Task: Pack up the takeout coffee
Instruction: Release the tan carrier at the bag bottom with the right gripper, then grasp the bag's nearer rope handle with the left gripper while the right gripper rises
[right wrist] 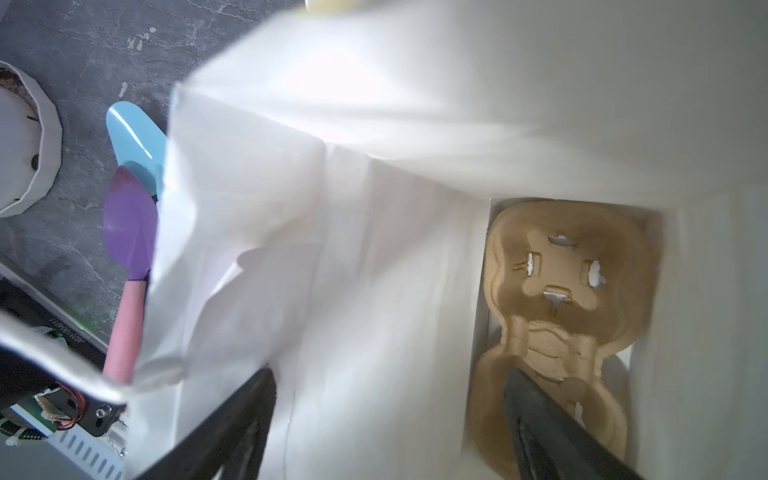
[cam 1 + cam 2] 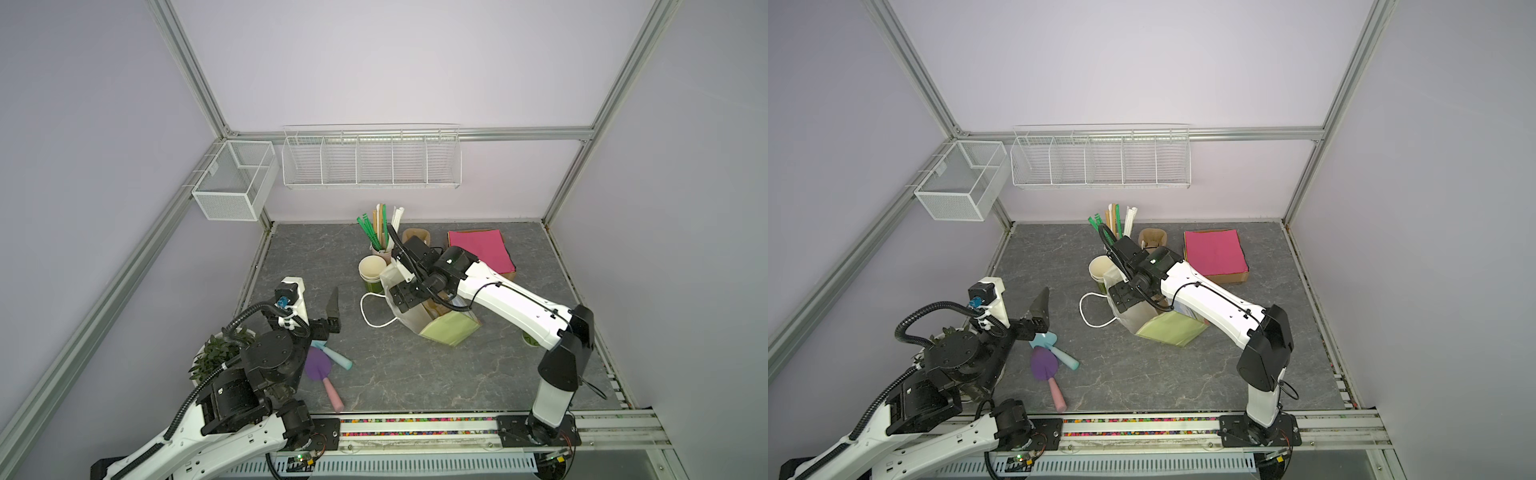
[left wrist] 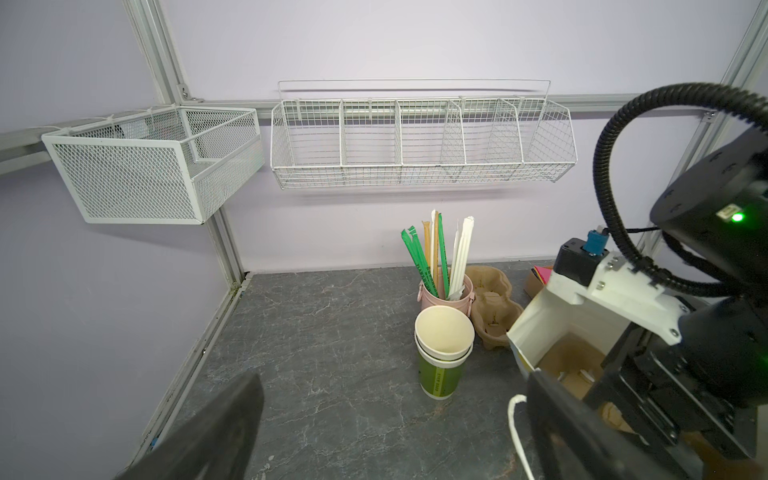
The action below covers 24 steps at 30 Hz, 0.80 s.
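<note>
A white paper bag (image 2: 409, 322) with a pale green side stands tilted at mid-table, mouth open. My right gripper (image 2: 405, 300) reaches into that mouth. In the right wrist view its jaws stand wide open (image 1: 388, 374) with nothing between them, above a brown pulp cup carrier (image 1: 561, 291) on the bag's floor. My left gripper (image 2: 332, 318) hovers open and empty to the left of the bag, over bare table (image 3: 392, 380). A green sliver (image 2: 530, 339) peeks from behind my right arm's elbow; I cannot tell whether it is the takeout coffee.
A stack of lidless green cups (image 2: 371, 272) stands behind the bag, beside a pink pot of straws (image 3: 446, 291) and spare carriers (image 3: 494, 307). Pink napkins (image 2: 480, 249) lie back right. A potted plant (image 2: 214, 353) and two trowels (image 2: 320, 365) sit front left. Wire baskets (image 2: 370, 160) hang on the wall.
</note>
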{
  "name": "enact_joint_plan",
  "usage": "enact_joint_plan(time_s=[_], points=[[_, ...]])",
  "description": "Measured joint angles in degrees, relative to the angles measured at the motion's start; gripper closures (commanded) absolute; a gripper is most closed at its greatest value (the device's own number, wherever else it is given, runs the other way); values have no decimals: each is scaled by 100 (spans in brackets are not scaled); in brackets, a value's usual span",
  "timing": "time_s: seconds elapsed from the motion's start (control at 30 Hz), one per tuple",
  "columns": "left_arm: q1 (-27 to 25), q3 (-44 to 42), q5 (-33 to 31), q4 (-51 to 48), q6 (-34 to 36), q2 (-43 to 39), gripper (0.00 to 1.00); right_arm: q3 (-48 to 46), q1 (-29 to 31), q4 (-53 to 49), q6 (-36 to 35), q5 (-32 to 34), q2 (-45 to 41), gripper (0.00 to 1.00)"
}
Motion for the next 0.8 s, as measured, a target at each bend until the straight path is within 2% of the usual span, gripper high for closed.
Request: enact_joint_plan(time_s=[0.2,0.43,0.63,0.8], points=[[0,140,409,-256,-286,273,1,0,-7,-15,0,2,0,11],[0,767,1668,-817,-1467,1311,1,-17,-57,-11,-2,2,-2,11],[0,177,2039,-850,-2234,1427,0,-197,-151,-11,-4,2,-107,11],[52,-350,2129,-601,-2592,1303,11,-295,-168,-13,-7,2,-212,11]])
